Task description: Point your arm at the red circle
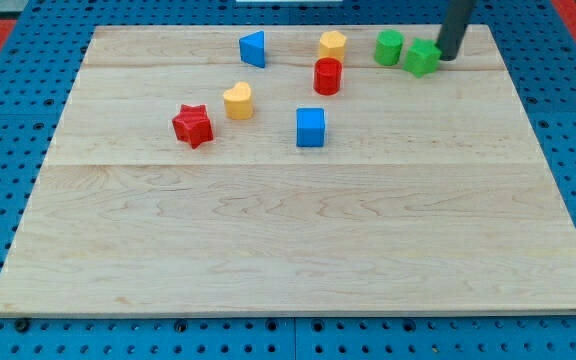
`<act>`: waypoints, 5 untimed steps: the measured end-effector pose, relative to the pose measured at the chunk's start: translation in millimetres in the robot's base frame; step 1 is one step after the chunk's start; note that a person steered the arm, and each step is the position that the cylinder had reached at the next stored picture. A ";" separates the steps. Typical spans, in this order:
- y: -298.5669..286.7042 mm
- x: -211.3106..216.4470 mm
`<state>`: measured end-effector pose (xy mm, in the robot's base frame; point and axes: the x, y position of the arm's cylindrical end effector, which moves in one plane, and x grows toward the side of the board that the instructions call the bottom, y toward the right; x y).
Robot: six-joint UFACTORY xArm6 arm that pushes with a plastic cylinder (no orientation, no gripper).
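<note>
The red circle [327, 75], a short red cylinder, stands near the view's top, just right of centre. My tip [448, 57] is at the view's top right, touching or just right of the green star [422, 57]. The red circle lies well to the left of my tip, past the green star and the green circle [389, 47]. The rod rises out of the top edge of the view.
A yellow hexagon [332, 43] sits just above the red circle. A blue triangle [253, 48] is top centre-left. A yellow heart [237, 100], a red star [193, 125] and a blue cube [310, 127] lie below. The wooden board [288, 250] rests on a blue pegboard.
</note>
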<state>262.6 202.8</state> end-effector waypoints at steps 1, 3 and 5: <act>56.0 35.9; 69.1 79.0; 56.4 79.0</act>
<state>341.6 259.1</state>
